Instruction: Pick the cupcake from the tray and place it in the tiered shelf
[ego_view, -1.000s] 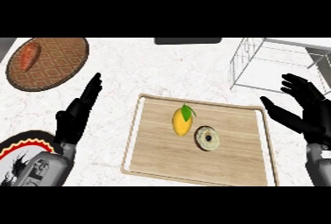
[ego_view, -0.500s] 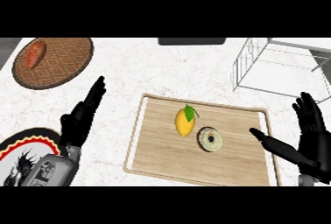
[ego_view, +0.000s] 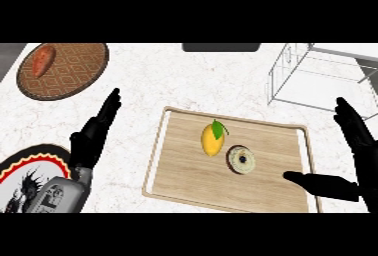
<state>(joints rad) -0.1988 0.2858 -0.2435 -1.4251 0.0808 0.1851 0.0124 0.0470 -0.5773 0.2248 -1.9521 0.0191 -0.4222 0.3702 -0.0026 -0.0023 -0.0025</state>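
Note:
A wooden tray (ego_view: 184, 170) lies in the middle of the counter. On it sits the cupcake (ego_view: 241, 159), seen from above as a pale disc with a dark rim, and a yellow lemon (ego_view: 212, 140) with a green leaf just to its left. My right hand (ego_view: 354, 165) is open at the tray's right edge, fingers pointing up and thumb stretched left over the tray's near right corner, apart from the cupcake. My left hand (ego_view: 92, 137) is open left of the tray, fingers up. The wire tiered shelf (ego_view: 314, 80) stands at the upper right.
A round patterned brown plate (ego_view: 74, 72) holding a reddish-orange item (ego_view: 44, 59) sits at the upper left. A black, red and white plate (ego_view: 26, 172) shows at the lower left. A dark object (ego_view: 221, 47) lies at the counter's far edge.
My right hand has dropped lower and toward the near right corner of the tray, its thumb now over the tray. The left hand has barely moved. The cupcake and lemon stay put.

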